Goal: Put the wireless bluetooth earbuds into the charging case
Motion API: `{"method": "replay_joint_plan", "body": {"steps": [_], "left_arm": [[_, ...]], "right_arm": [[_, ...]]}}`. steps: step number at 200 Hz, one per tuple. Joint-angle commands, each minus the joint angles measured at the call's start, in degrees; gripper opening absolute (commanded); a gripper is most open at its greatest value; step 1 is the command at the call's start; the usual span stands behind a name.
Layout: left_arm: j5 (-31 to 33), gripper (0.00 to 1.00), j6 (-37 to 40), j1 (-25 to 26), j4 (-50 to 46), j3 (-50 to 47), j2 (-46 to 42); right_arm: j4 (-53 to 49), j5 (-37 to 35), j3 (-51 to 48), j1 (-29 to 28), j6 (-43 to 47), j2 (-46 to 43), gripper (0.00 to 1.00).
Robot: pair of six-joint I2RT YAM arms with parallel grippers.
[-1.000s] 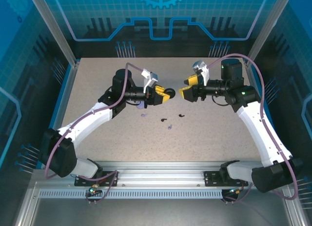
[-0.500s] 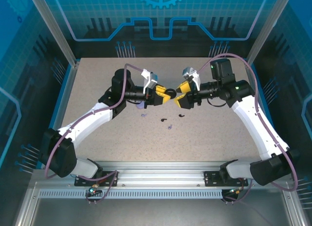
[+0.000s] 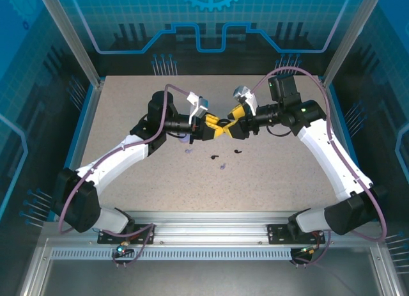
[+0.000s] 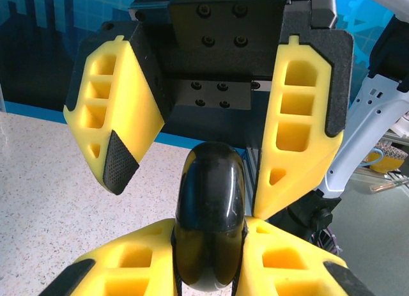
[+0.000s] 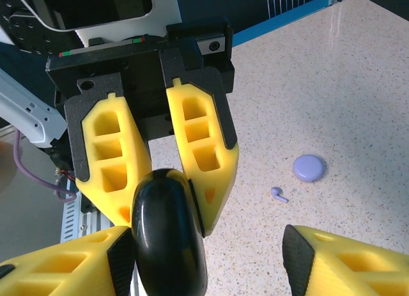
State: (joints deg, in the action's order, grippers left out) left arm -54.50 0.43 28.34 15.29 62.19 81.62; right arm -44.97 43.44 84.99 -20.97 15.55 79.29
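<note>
Lavender and black earbuds lie loose on the speckled desk (image 3: 160, 181), close to its middle, and none of them sits in a case. We see one lavender earbud (image 3: 188, 151) toward the left edge and a second lavender earbud (image 3: 223, 167) nearer the near edge. One black earbud (image 3: 215, 158) lies between them, and a second black earbud (image 3: 238, 150) lies toward the right edge. A round lavender case (image 5: 309, 167) rests flat on the desk just beside the first lavender earbud.

Above the earbuds, clear of the desk, the black charging case (image 4: 209, 225) is held on edge, with the left fingers (image 4: 128, 264) clamped on its two faces. The right fingers (image 4: 121, 117) stand spread wide on either side of the case's free half. One of them is just beside the case, but we cannot tell whether it touches.
</note>
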Motion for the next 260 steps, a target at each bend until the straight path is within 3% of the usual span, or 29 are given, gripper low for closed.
{"method": "replay_joint_plan", "body": {"steps": [1,170,260], "left_arm": [[-2.7,0.03,1.9,0.8,0.4,-0.3,-2.1],[-3.9,0.01,8.4,1.6,-3.8,-2.0,-4.9],[-0.4,0.01,4.8,1.7,-2.1,-1.3,-1.8]], "right_arm": [[1.9,-2.8,1.7,0.1,-2.0,0.7,0.65],[4.1,-5.5,1.9,2.4,-5.1,-0.2,0.64],[5.5,-3.3,0.9,2.4,-6.1,-3.6,0.68]]}}
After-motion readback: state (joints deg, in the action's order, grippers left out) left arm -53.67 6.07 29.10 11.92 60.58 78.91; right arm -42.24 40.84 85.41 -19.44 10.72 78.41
